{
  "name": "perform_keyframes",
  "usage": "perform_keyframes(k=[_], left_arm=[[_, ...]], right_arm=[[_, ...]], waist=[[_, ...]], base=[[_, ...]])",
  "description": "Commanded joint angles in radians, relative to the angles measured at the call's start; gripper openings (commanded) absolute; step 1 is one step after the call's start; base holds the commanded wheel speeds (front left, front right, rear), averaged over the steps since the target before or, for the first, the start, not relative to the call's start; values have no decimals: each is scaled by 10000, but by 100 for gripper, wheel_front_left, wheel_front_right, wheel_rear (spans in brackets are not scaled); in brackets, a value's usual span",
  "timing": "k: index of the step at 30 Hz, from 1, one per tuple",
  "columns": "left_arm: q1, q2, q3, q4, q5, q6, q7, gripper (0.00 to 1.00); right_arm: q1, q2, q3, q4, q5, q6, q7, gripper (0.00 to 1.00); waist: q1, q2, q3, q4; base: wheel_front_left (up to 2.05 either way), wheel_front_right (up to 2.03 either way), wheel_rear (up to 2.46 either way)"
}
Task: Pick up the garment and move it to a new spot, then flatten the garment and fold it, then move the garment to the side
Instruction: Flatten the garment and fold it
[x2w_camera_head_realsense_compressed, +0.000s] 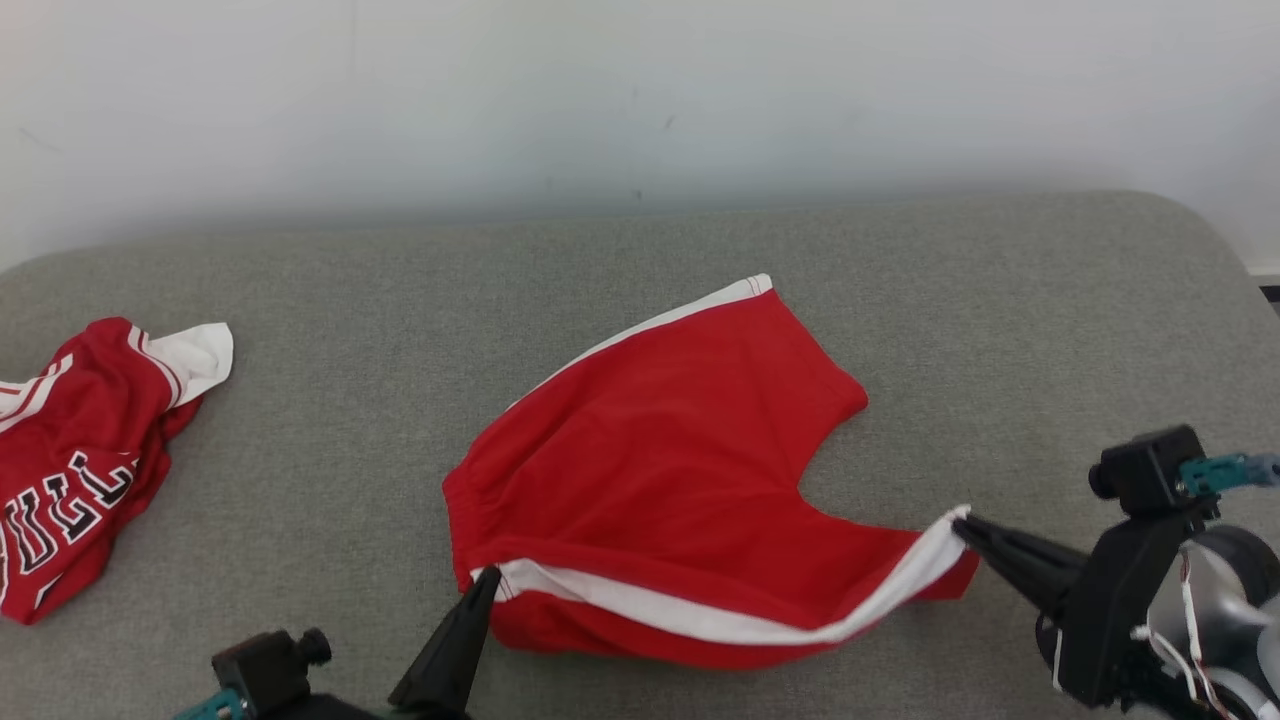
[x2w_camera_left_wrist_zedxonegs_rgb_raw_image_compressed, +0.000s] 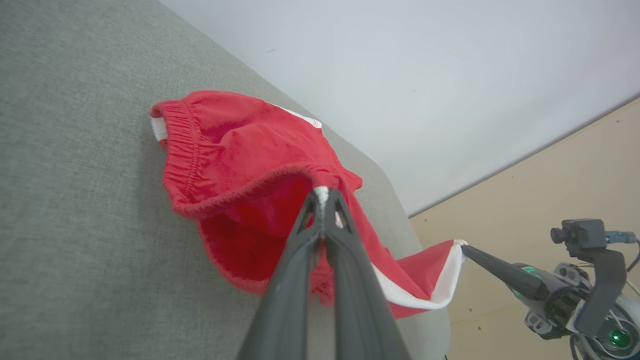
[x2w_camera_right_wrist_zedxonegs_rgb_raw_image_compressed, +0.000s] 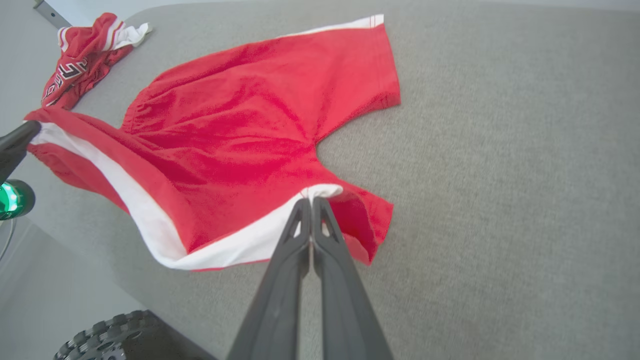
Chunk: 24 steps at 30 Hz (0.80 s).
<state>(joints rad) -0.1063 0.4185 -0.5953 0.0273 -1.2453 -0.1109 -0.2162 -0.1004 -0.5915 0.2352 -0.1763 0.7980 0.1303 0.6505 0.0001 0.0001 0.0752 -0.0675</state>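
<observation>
A pair of red shorts (x2w_camera_head_realsense_compressed: 660, 450) with white side stripes lies on the grey table (x2w_camera_head_realsense_compressed: 640, 270), its near edge lifted. My left gripper (x2w_camera_head_realsense_compressed: 486, 578) is shut on the waistband corner at the white stripe; the left wrist view shows its tips (x2w_camera_left_wrist_zedxonegs_rgb_raw_image_compressed: 322, 196) pinching that corner. My right gripper (x2w_camera_head_realsense_compressed: 960, 522) is shut on the white hem corner of the near leg, as the right wrist view (x2w_camera_right_wrist_zedxonegs_rgb_raw_image_compressed: 311, 200) confirms. The white-striped edge (x2w_camera_head_realsense_compressed: 740, 625) sags between the two grippers. The far leg (x2w_camera_right_wrist_zedxonegs_rgb_raw_image_compressed: 370, 60) rests flat on the table.
A crumpled red jersey (x2w_camera_head_realsense_compressed: 80, 460) with black-and-white lettering and a white collar lies at the table's left edge. Beyond the table's back edge rises a white wall (x2w_camera_head_realsense_compressed: 640, 90). Bare grey surface spreads right of and behind the shorts. A black wheel (x2w_camera_right_wrist_zedxonegs_rgb_raw_image_compressed: 110, 340) shows below the table.
</observation>
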Motion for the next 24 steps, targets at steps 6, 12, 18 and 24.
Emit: perform_keyframes(k=[6, 12, 18, 24], left_arm=[[-1469, -680, 57, 891, -187, 548, 507, 0], [-2747, -1254, 100, 1859, -105, 1050, 790, 0], [-3988, -1732, 14, 2908, 180, 1285, 937, 0], [-5119, -2173, -161, 3918, 517, 1403, 1009, 0]], right_arm=[[-2201, 202, 292, 1638, -1038, 11, -749, 0], [-4016, 407, 884, 3339, -1471, 11, -1376, 0], [-5689, 407, 1548, 4875, -1727, 11, -1943, 0], [-7183, 413, 2174, 6168, -1946, 11, -2653, 0]], waist=[[-1, -1, 528, 509], [-1, -1, 943, 986], [-1, -1, 1455, 1417], [-1, -1, 2023, 1766]], base=[[0, 0, 0], [0, 0, 0], [0, 0, 0], [0, 0, 0]])
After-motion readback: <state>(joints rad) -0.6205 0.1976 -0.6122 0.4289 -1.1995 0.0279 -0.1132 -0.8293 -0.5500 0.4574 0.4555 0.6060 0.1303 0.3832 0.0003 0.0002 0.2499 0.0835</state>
